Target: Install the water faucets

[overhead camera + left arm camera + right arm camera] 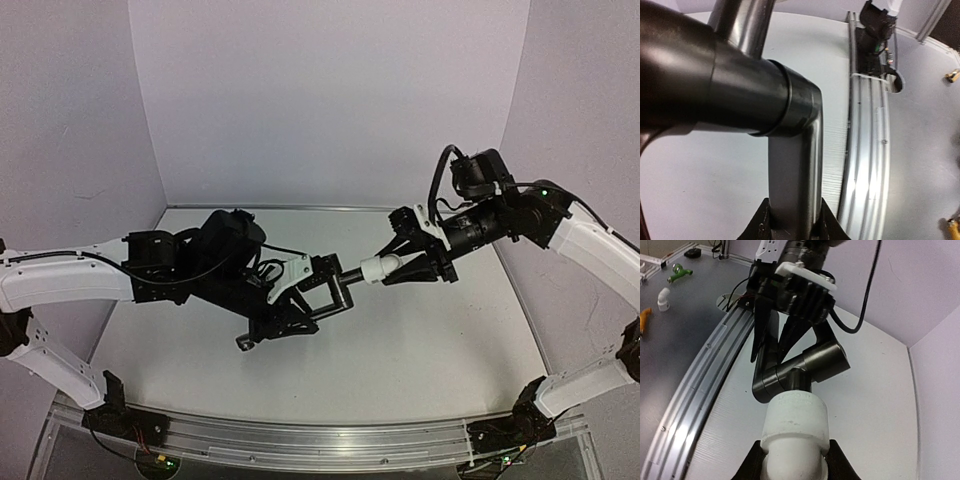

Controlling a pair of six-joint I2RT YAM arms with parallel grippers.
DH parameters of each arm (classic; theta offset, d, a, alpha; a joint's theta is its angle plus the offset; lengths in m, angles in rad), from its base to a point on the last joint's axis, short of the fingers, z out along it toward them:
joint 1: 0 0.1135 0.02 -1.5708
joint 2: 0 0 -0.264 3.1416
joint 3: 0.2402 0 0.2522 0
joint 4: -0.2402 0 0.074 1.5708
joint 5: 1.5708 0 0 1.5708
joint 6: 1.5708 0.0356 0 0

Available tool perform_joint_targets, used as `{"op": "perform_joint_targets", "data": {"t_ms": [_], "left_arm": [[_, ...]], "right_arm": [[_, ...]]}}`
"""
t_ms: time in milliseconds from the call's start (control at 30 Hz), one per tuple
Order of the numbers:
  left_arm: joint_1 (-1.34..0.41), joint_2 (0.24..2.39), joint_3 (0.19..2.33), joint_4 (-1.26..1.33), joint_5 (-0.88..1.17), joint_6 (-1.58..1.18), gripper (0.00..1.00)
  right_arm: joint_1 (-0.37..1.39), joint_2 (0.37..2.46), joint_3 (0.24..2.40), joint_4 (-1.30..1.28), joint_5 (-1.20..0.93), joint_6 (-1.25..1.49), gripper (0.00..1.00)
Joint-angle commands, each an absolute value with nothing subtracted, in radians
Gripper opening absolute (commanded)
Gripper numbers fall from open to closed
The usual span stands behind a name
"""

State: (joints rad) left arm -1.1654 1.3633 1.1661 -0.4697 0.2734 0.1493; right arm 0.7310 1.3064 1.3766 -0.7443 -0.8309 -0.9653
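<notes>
1. The right tool (795, 462) is clamped on the white fitting (795, 425). It pinches the rear end, which leaves the fitting's mouth free and pointing straight out ahead of the fingers, probably so it can be pushed on along the wrist's own line.
2. The left tool (792, 227) is closed tight on one leg of the black pipe (790, 165), just short of the bend. A grip that close to the elbow should keep the pipe from twisting when it is pressed from the far side.
3. The two parts meet nose to nose in the air between the arms, well above the tabletop (420, 370). From the right wrist, the fitting's mouth touches the end of the pipe. I cannot tell how far it is seated.
4. I judge this to be the joining step. Both arms are moving, the left one faster, with the fitting at the pipe's end, and holding both parts aloft leaves room to line them up.
5. The main risk is a slight tilt between the two, which could jam the fitting or make it slip in the fingers.
6. The metal rail (865, 165) runs along the near edge, away from the work.
</notes>
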Motion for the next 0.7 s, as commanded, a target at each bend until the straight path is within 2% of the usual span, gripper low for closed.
{"op": "perform_joint_targets", "data": {"t_ms": [0,267,400,667], "left_arm": [[-1.221,1.327,1.161,-0.269,-0.016,0.287,0.0],[-1.271,1.303,1.108,-0.176,-0.222,0.359,0.0],[-1.32,1.321,1.082,-0.123,-0.361,0.442,0.0],[-1.379,1.382,1.052,-0.007,-0.589,0.587,0.0]], "right_arm": [[0.74,1.377,1.458,-0.695,-0.898,-0.636,0.1],[0.713,1.477,1.515,-0.691,-0.981,-0.28,0.06],[0.673,1.53,1.529,-0.689,-1.054,-0.137,0.0],[0.638,1.605,1.55,-0.683,-1.097,0.115,0.0]]}}
